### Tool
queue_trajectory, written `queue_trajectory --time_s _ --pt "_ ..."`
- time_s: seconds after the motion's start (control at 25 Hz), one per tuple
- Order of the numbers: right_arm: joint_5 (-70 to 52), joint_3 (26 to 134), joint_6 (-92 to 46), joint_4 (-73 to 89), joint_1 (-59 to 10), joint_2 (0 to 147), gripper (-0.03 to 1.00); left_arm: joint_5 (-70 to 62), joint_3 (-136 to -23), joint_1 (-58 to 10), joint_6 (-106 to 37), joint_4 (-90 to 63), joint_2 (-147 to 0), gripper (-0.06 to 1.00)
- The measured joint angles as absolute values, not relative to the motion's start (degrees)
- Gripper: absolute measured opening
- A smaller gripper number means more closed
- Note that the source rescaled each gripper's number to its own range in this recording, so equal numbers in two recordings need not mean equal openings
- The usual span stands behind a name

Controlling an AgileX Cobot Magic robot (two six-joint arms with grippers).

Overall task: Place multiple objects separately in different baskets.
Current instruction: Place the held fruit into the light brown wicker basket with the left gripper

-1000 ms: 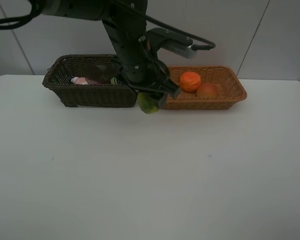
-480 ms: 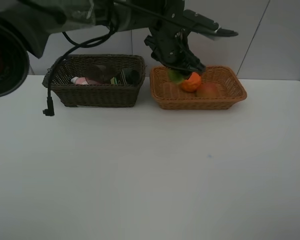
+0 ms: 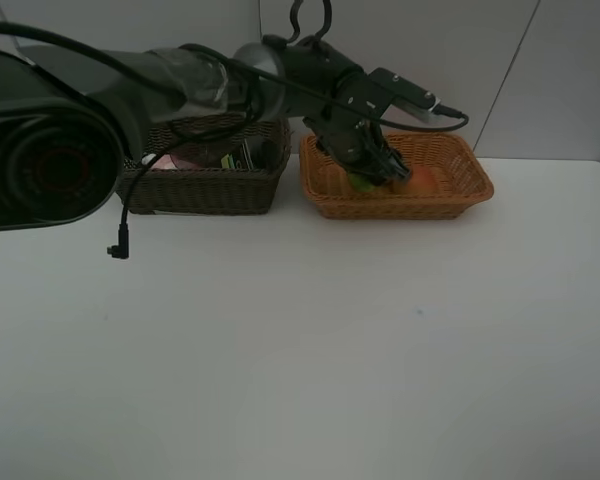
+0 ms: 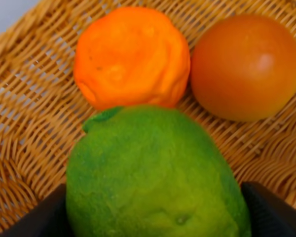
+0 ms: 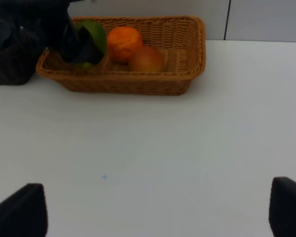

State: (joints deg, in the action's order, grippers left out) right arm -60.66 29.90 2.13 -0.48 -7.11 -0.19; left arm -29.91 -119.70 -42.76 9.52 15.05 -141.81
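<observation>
While the left end effector [image 3: 372, 172] hangs low inside the tan basket [image 3: 460, 195], its two dark fingers [image 4: 274, 212] stand wide on either side of the green fruit [image 4: 155, 175] and hold it between them. Whether the fruit already rests on the weave cannot be told from the wrist view, since its underside is hidden. Its long axis runs roughly from the end effector's palm out towards the orange [image 4: 133, 57]. The coming move, I judge, is simply to let go, so what matters is that the fruit sits directly between the fingers and over the basket floor.

Just past the fruit lies the orange, touching it or very nearly so. Beside the orange is the red-orange peach [image 4: 246, 66]. Both crowd that end of the basket, so the released fruit may nudge or roll against them.

To the left, the dark basket [image 3: 205, 190] holds bottles, half hidden behind the arm. The right end effector [image 5: 158, 212] hovers wide open and empty over the bare white bench [image 3: 300, 340], well apart from both baskets and clear of the work.
</observation>
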Motion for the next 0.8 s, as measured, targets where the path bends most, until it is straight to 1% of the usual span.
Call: queue_trajectory --time_s 0.4,0.6,0.8 --pt "-60.7 29.9 2.1 -0.5 -7.1 -0.2 0.97 -29.3 -119.7 -42.0 9.6 15.1 -141.9 0.81" --pt "-60.7 29.9 2.1 -0.5 -7.1 -0.2 0.97 -29.3 -119.7 -41.6 9.6 17.8 -141.9 0.87" --pt "-60.7 29.9 2.1 -0.5 -7.1 -0.2 0.97 -29.1 -119.8 -41.6 9.6 18.0 -141.9 0.88"
